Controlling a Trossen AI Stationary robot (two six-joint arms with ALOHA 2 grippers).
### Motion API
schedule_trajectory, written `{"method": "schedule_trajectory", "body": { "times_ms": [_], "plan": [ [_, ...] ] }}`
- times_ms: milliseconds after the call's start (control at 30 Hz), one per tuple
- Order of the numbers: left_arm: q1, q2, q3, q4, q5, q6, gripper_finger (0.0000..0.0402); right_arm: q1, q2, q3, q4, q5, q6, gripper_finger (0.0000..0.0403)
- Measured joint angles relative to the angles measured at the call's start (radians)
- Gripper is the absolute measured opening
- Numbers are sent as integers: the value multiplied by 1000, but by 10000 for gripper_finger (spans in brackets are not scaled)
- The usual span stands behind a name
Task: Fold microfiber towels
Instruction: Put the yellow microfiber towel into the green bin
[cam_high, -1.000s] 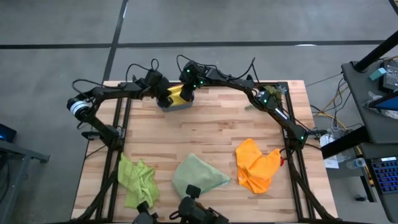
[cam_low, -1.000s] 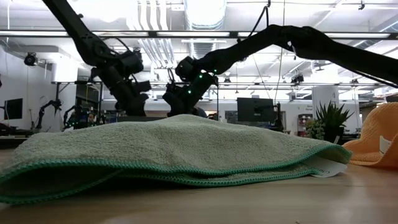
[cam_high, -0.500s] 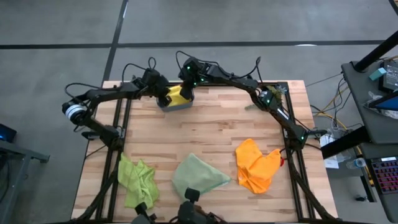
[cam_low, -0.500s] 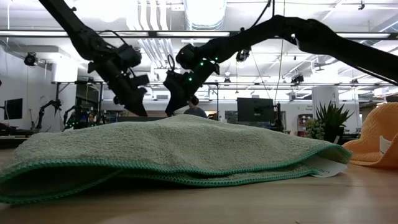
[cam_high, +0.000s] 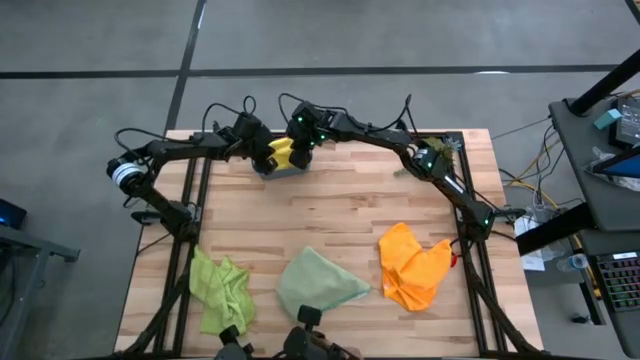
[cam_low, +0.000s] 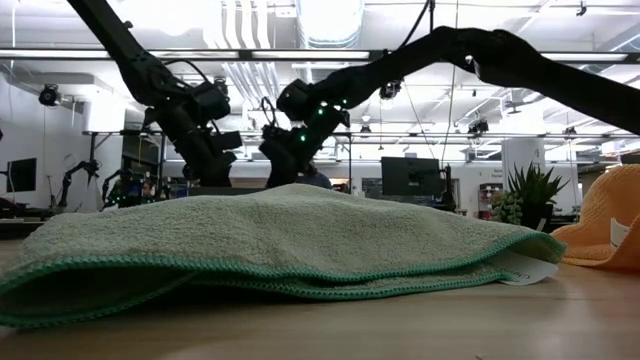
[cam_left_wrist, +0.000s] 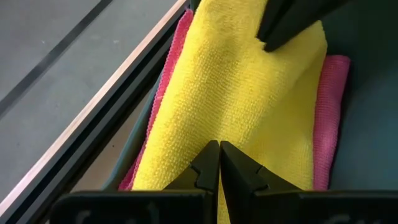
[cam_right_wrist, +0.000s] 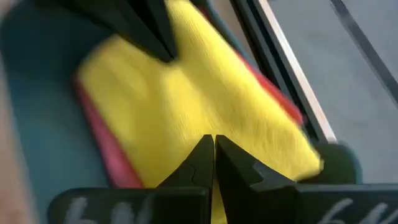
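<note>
While both arms reach to the far edge of the wooden slatted table (cam_high: 330, 200), the left gripper (cam_left_wrist: 219, 163) and right gripper (cam_right_wrist: 213, 154) sit with fingers pressed together, holding nothing, tips down on the folded yellow microfiber towel (cam_left_wrist: 249, 99) lying atop the pink towel (cam_left_wrist: 328, 118) inside the small teal plastic bin (cam_high: 283, 171). Lime green (cam_high: 221, 286), pale sage green (cam_high: 315, 282) and orange (cam_high: 412, 264) towels lie crumpled at the near edge, unfolded. Judged from here, closed tips withdrawing carelessly could snag the soft pile and drag the yellow fold open, or nudge the light bin off the edge.
</note>
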Motion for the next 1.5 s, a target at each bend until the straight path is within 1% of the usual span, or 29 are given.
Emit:
{"method": "schedule_trajectory", "body": {
  "times_ms": [167, 400, 533, 700, 800, 900, 1033, 1167, 1500],
  "plan": [
    [0, -1, 0, 0, 0, 0, 0, -3, 1, -45, 15, 17, -1, 8],
    [0, -3, 0, -22, 0, 1, 0, -3, 1, -48, 15, 17, 0, 8],
    [0, -24, 2, -24, 0, 3, 0, -3, 0, -27, -1, 17, 2, 8],
    [-1, -81, 5, -28, 13, 4, 0, 0, -14, 3, -4, 18, 3, 9],
    [-6, -87, 2, -36, 23, -2, 0, 6, -17, 17, -2, 18, 2, 9],
    [-27, -67, 2, -8, 26, -2, 0, 15, -16, 15, 9, 17, 3, 8],
    [-64, -12, 0, 64, 30, -3, 0, 21, -16, 3, 41, 17, 6, 9],
    [-84, 37, 0, 127, 28, -5, 0, 21, -16, -6, 38, 17, 18, 8],
    [-85, 115, 3, 128, 10, -6, 0, 22, -16, -57, 60, 17, 37, 9]
  ]
}}
